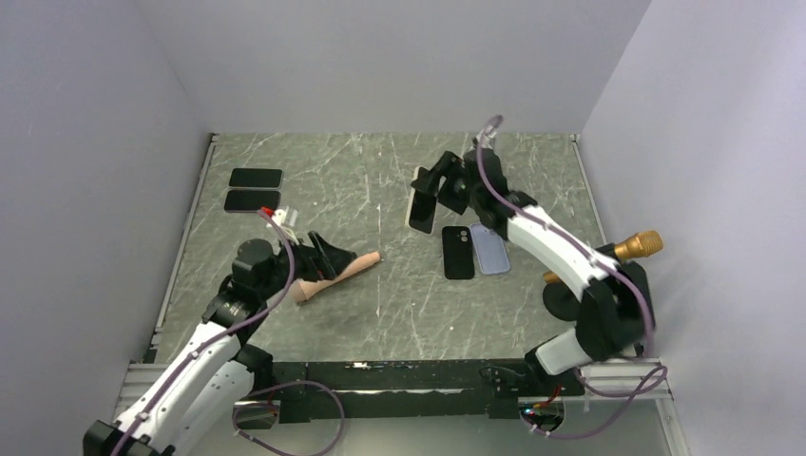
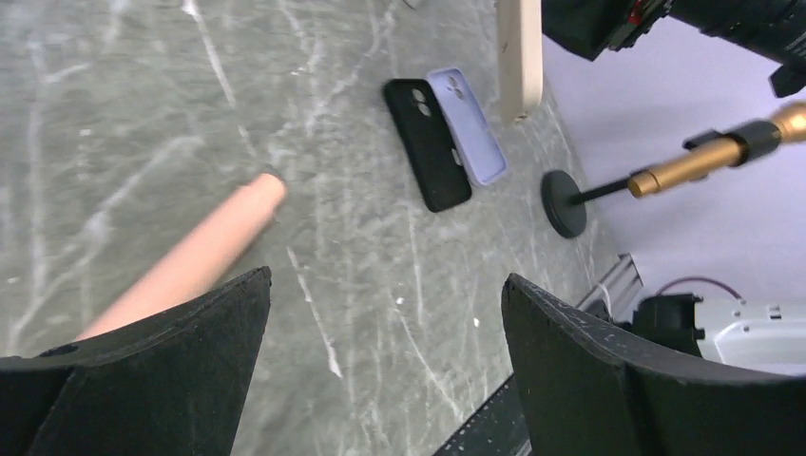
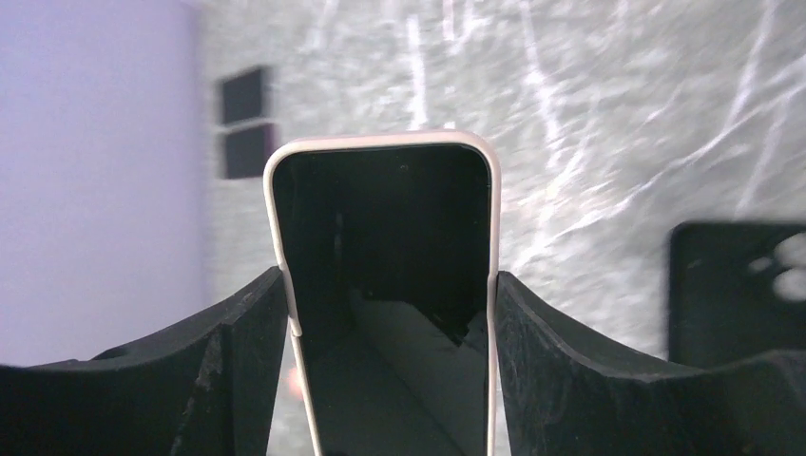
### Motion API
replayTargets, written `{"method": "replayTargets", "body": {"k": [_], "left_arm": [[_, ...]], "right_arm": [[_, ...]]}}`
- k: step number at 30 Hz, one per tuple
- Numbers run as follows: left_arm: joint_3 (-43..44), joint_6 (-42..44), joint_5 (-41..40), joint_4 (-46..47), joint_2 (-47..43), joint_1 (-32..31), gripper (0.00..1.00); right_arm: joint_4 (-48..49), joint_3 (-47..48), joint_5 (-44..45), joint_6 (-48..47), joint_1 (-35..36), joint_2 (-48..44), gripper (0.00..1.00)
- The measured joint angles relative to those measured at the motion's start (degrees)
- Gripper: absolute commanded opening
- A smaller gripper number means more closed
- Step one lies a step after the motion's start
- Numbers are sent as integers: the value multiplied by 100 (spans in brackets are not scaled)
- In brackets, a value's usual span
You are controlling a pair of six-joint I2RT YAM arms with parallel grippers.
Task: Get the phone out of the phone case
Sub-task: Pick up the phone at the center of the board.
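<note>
Left gripper (image 2: 385,280) has its two black fingers wide open, with nothing between them. It hangs over the table (image 1: 361,323), well to the left of the black case (image 1: 457,252). One pink thing (image 2: 204,242) pokes out by its left finger. Just left of the black case and a bit behind it, the right gripper (image 3: 390,275) squeezes the phone (image 3: 380,218) on both sides. That phone sits inside its cream case (image 3: 380,141). Touching the black case's right side lies a purple case (image 1: 490,250). Further right stands a gold microphone on a black stand (image 1: 637,246).
</note>
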Motion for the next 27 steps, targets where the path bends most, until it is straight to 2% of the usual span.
{"method": "replayTargets", "body": {"k": [2, 6, 13, 18, 21, 27], "left_arm": [[-55, -111, -382, 59, -122, -632, 95], [4, -61, -1060, 404, 33, -1606, 98], [721, 446, -2131, 918, 1193, -3042, 94], [1119, 730, -2662, 1198, 1954, -3532, 78], [1362, 804, -2876, 1204, 2343, -3620, 63], [1504, 879, -3056, 1368, 2570, -3696, 35]], "right_arm": [[535, -785, -136, 743, 33, -728, 0], [892, -1753, -157, 1714, 219, -1419, 0], [890, -2249, 83, 2350, 459, -2013, 0], [1069, -2354, 107, 2612, 496, -2267, 0], [1069, -2402, 120, 2695, 575, -2326, 0], [1012, -2420, 306, 2763, 782, -2559, 0]]}}
